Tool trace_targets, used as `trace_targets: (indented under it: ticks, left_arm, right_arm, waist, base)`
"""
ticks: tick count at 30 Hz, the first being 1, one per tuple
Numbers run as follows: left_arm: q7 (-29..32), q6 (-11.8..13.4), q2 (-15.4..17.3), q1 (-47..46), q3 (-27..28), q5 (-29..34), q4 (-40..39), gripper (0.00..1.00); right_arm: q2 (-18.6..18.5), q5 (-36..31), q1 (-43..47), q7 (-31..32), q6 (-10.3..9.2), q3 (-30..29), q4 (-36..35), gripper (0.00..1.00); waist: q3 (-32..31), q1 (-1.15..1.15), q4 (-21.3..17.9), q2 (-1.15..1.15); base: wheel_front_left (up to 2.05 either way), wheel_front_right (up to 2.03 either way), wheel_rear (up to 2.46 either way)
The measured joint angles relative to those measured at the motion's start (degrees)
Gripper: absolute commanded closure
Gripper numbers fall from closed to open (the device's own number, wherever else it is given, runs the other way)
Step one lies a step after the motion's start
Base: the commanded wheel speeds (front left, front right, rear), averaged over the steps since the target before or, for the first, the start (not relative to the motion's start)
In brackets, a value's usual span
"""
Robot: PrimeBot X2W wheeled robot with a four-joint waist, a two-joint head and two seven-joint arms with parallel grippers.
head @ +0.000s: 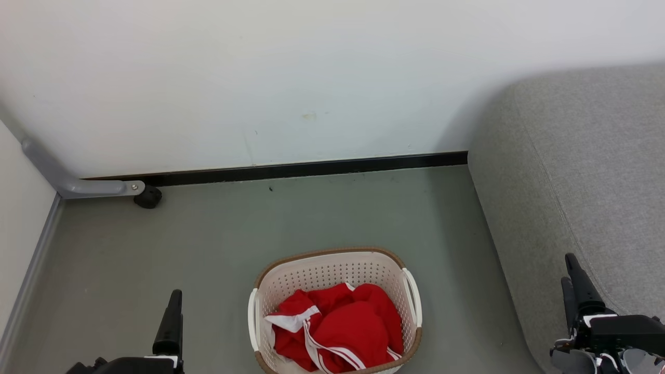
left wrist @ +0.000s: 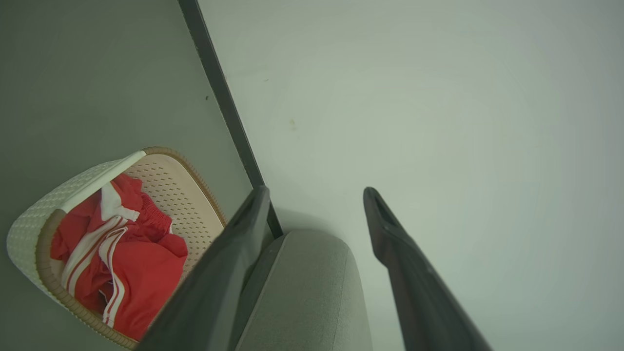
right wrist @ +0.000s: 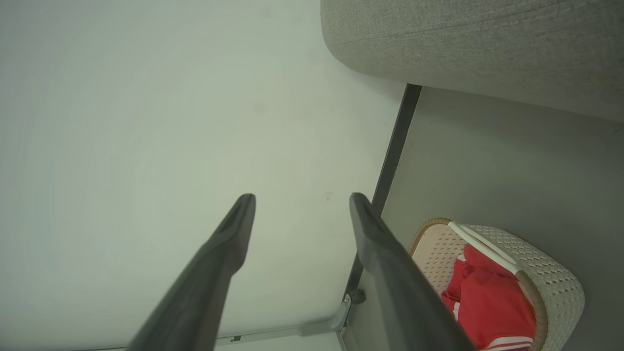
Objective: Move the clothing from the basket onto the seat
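Crumpled in a heap inside the cream perforated laundry basket (head: 322, 272), brown-rimmed, on the grey floor (head: 208, 244) near the light-grey sofa (head: 571, 156): red sports clothing (head: 340, 327), white panels, thin white stripes. Spread wide, holding nothing, apart from the basket: left gripper (left wrist: 316, 192), right gripper (right wrist: 301, 197).

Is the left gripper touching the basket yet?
Apart. The head view shows a stretch of bare floor between the left gripper and the basket. The gripper's fingers are open and hold nothing.
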Motion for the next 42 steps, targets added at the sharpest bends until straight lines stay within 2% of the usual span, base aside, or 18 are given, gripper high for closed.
trace_targets:
  ticks: [16, 34, 42]
  left_arm:
    - [-3.05, 0.00, 1.53, -2.13, -3.32, 10.04, 2.82, 0.00]
    - [-7.00, 1.45, 3.05, -3.39, -8.02, 28.75, 4.17, 0.00]
    - [-8.38, 2.04, 3.66, -3.65, -9.68, 36.09, 4.28, 0.00]
  right_arm:
    - [-3.19, -8.88, -2.76, -4.10, 0.00, 6.92, 1.78, 0.00]
    - [-7.77, -24.01, -7.44, -8.99, 0.02, 17.96, 5.78, 0.00]
    - [-8.91, -29.32, -9.31, -10.48, 0.08, 20.69, 8.16, 0.00]
  waist:
    - [-0.03, 0.00, -0.16, 0.00]
    - [-0.03, 0.00, -0.05, 0.00]
    - [0.00, 0.00, 0.01, 0.00]
  base:
    - [0.00, 0.00, 0.00]
    - [0.00, 0.00, 0.00]
    - [0.00, 0.00, 0.00]
